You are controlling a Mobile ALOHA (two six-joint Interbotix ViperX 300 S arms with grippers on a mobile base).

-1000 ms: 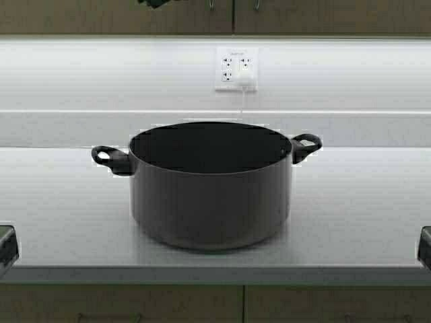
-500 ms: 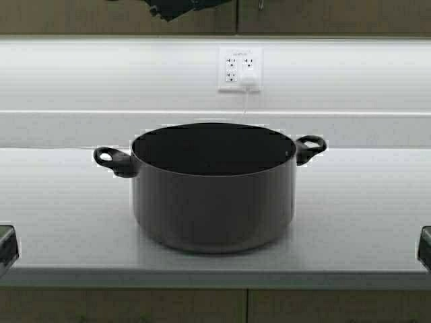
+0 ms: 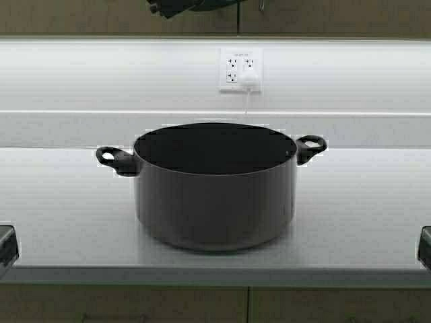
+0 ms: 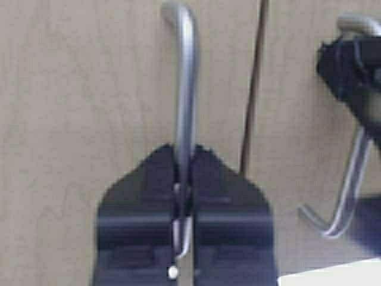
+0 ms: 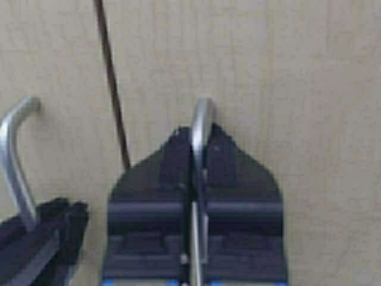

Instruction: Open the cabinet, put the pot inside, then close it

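The wide dark grey pot [image 3: 215, 195] stands lidless in the middle of the white counter [image 3: 363, 202], a black loop handle on each side. Only the lower edge of the cabinet [image 3: 337, 17] shows at the top of the high view, where a dark part of an arm [image 3: 182, 5] reaches up to it. My left gripper [image 4: 184, 156] is shut on the left door's metal handle [image 4: 186, 89]. My right gripper [image 5: 200, 134] is shut on the right door's metal handle [image 5: 201, 116]. A thin dark seam [image 4: 253, 89] separates the two doors.
A white wall outlet [image 3: 240, 69] with a plug and thin cord sits on the backsplash behind the pot. Base cabinet fronts [image 3: 135, 306] run below the counter edge. Dark robot parts [image 3: 7, 245] show at both side edges of the high view.
The whole scene has shifted slightly right in the high view, so the robot has moved a little. The dark arm part at the top edge now shows more.
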